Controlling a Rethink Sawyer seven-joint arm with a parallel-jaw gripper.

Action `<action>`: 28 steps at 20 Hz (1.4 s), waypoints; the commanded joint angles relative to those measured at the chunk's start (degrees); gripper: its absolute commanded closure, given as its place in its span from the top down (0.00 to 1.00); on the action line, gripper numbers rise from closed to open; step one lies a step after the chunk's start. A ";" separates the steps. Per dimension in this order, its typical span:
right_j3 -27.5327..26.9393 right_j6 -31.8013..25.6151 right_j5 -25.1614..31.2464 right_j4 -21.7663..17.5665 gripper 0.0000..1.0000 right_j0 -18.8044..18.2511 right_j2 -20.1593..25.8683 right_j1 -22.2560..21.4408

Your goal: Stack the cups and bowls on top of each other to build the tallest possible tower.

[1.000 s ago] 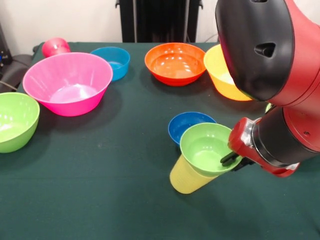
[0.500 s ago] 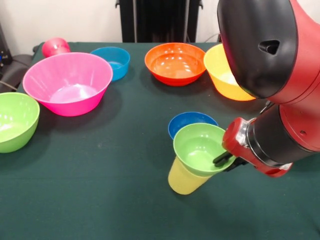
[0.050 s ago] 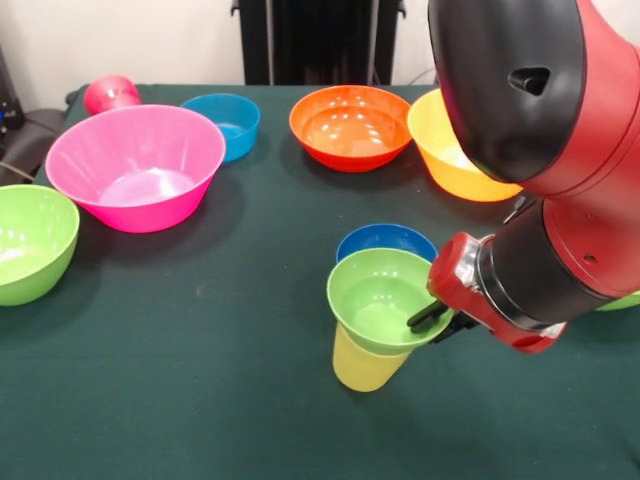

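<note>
The tower (image 3: 372, 335) stands toward the near right part of the tabletop (image 3: 200, 400): a pale yellow cup (image 3: 362, 365) with a small lime green bowl (image 3: 380, 300) seated in its mouth, the pair leaning a little off upright. The gripper (image 3: 432, 320) comes in from the right on the red and black arm (image 3: 540, 150), its dark fingers pinching the green bowl's right rim — one finger inside the bowl, the other seemingly outside and mostly hidden.

Just behind the tower, and touching or nearly touching it, sits a small dark blue bowl (image 3: 385, 240). Farther off, along the far edge, are a light blue bowl (image 3: 225, 120), an orange-red bowl (image 3: 350, 125) and a yellow-orange bowl (image 3: 450, 150) partly hidden by the arm; the red cup (image 3: 110, 93) lies at the far left corner. A big pink bowl (image 3: 135, 165) sits left of centre, and a green bowl (image 3: 30, 240) at the left edge.

The step in hand looks like settling the green bowl on the cup — the stack is only two pieces high, so the task is early. Next, I judge, the bowl needs to be level and the cup squarely on its base before the fingers let go; released while tilted, the pair could tip. Then a wider bowl should go on top.
</note>
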 commanded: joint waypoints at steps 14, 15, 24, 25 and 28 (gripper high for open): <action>29.18 -10.28 -17.72 -19.42 0.00 12.21 26.12 -8.08; 30.37 -10.27 -18.79 -20.09 0.00 12.61 26.97 -8.48; 34.97 -10.19 -24.31 -25.23 0.00 13.71 31.54 -10.40; 34.87 -10.12 -24.60 -25.63 0.00 13.59 31.85 -10.24; 34.52 -10.05 -25.39 -26.98 0.00 13.22 32.69 -10.18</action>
